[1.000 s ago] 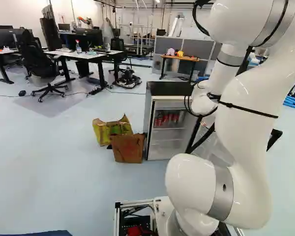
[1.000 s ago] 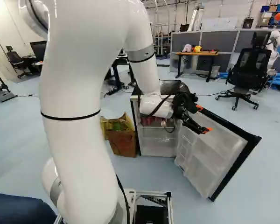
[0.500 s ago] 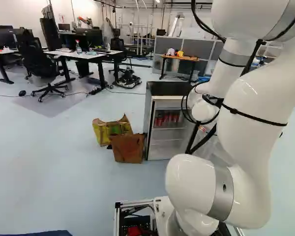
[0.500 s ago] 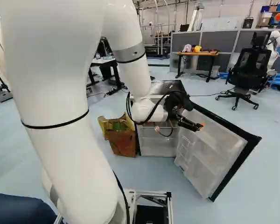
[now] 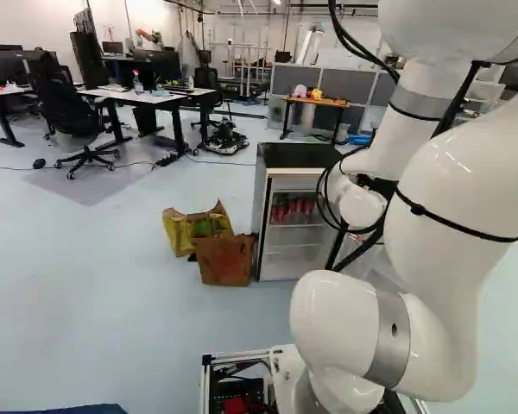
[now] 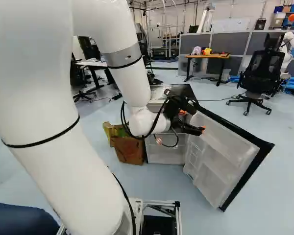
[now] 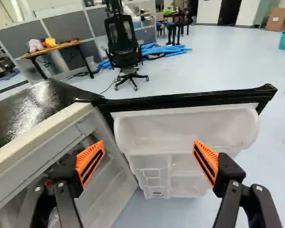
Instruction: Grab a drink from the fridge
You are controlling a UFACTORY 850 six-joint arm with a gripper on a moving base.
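Observation:
In the right base view my gripper [image 6: 193, 121] is in front of the fridge's upper part, beside the inner side of the open door [image 6: 230, 152]. The wrist view shows the gripper [image 7: 148, 159] open, orange pads far apart and nothing between them. Beyond the fingers is the door's white shelf lining [image 7: 185, 130]; the fridge body [image 7: 61, 135] lies beside and behind one finger, where a bit of red [image 7: 49, 183] shows. Red cans [image 5: 293, 207] stand on the upper shelf of the fridge [image 5: 262, 226] in the left base view. My arm hides them in the right base view.
Two bags, one yellow [image 5: 190, 229] and one brown [image 5: 225, 260], stand against the fridge's side. Behind are a wooden desk [image 6: 208, 56], grey partitions [image 6: 235, 43], an office chair [image 6: 259, 71] and another robot [image 6: 290, 44]. Blue tubes [image 7: 166, 50] lie on the floor.
My arm has swung, carrying the wrist and gripper leftward in the right base view, from over the door towards the fridge body. The base, fridge and door have stayed still.

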